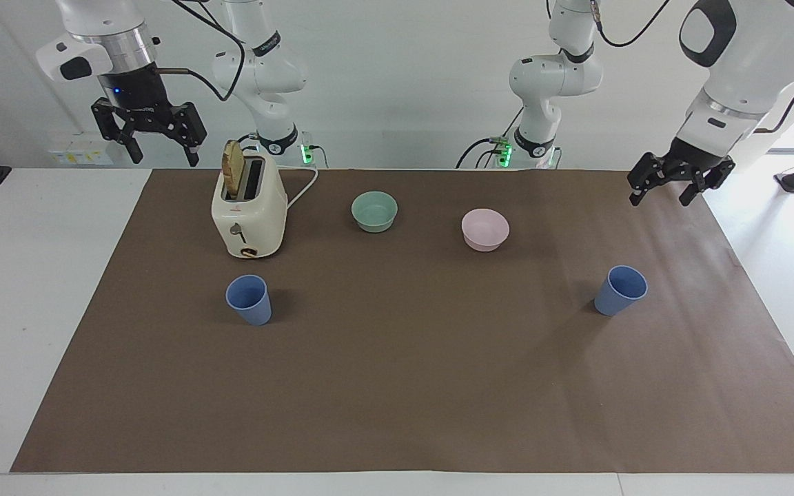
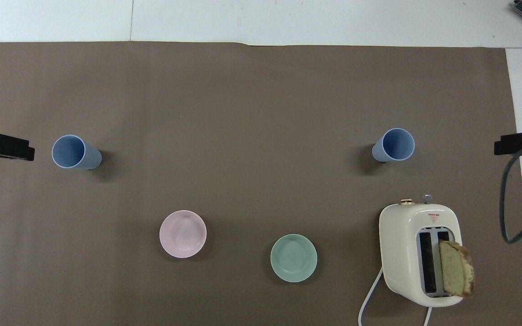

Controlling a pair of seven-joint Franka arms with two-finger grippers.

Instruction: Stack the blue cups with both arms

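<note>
On the brown-papered bench (image 1: 397, 386), two blue cups (image 1: 249, 300) (image 1: 620, 290) stand well apart; left pincer (image 1: 669, 193) and right pincer (image 1: 160, 150) hang wide, empty.

Two blue cups (image 1: 249, 300) (image 1: 620, 290) stand on the brown mat (image 1: 411, 386), well apart. Nearer the robots than the cups are two bowls, one green (image 1: 374, 211) and one pink (image 1: 484, 229). One toaster (image 1: 249, 210) stands beside the green bowl, holding one slice of bread (image 1: 233, 168).
</note>
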